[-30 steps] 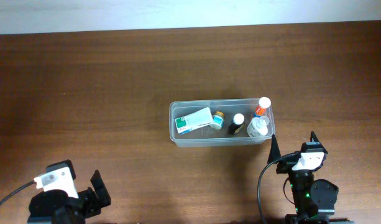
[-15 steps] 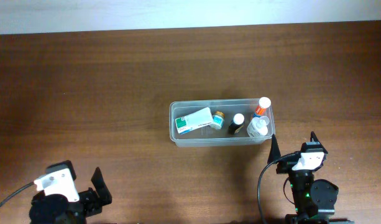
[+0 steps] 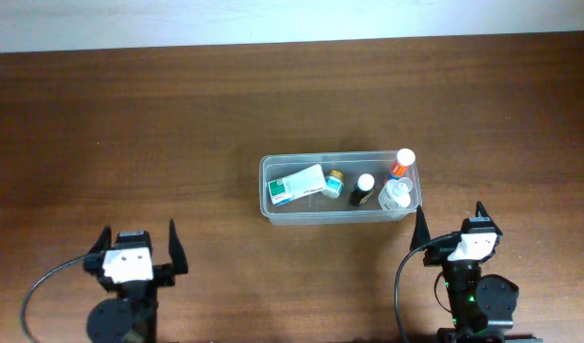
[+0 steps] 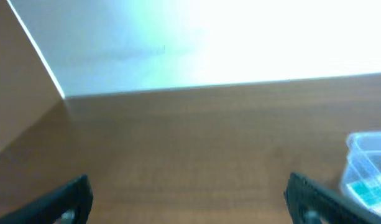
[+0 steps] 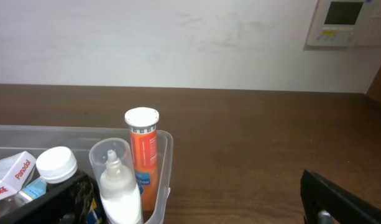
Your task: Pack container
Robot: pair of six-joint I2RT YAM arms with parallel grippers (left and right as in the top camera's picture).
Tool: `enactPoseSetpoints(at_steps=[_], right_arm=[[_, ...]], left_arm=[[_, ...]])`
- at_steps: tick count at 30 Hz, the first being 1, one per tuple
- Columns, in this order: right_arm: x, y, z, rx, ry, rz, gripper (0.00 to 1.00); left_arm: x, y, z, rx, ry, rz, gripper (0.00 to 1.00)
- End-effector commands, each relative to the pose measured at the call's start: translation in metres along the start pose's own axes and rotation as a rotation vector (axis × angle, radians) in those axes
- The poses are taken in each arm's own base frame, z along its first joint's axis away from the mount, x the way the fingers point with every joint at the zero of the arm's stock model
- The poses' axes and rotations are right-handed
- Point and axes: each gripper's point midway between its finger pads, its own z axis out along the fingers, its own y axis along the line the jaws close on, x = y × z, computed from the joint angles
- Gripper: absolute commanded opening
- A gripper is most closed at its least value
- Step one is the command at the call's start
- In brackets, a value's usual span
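The container (image 3: 340, 217) is a clear shallow tub on the brown table, right of centre. It holds a green-and-white box (image 3: 300, 184), a small gold-capped bottle (image 3: 334, 180), a dark bottle with a white cap (image 3: 364, 189), a clear bottle (image 3: 395, 196) and an orange tube (image 3: 402, 162). My left gripper (image 3: 139, 235) is open and empty at the front left, far from the tub. My right gripper (image 3: 450, 215) is open and empty just in front of the tub's right end. The right wrist view shows the orange tube (image 5: 142, 155) and clear bottle (image 5: 119, 186) close up. The tub's corner (image 4: 367, 158) shows in the left wrist view.
A pale wall (image 5: 178, 37) runs behind the table's far edge, with a white wall panel (image 5: 342, 22) at the right. Bare brown tabletop (image 3: 158, 124) lies left of and behind the tub.
My left arm has swung in from the front left corner and now points straight ahead, fingers spread wide. The right arm and the tub's contents have not moved.
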Motion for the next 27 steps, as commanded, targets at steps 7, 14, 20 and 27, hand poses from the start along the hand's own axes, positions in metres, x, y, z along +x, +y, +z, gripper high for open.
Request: enactPoseSetpoints(at_steps=[7,14,20,27], right_arm=[[0.002,0.004,0.0,-0.02,0.002,-0.006,0.98],[0.002,0.004,0.0,-0.02,0.002,-0.006,0.98],[0.002,0.004,0.0,-0.02,0.002,-0.006,0.98],[0.002,0.004,0.0,-0.02,0.002,-0.006,0.98]], left_arm=[[0.042,-0.017,0.027,0.044,-0.122,0.042,0.99],[0.055,-0.02,0.028,0.056,-0.069,0.047,0.99],[0.055,-0.02,0.028,0.056,-0.069,0.047,0.99],[0.055,-0.02,0.028,0.056,-0.069,0.047,0.99]])
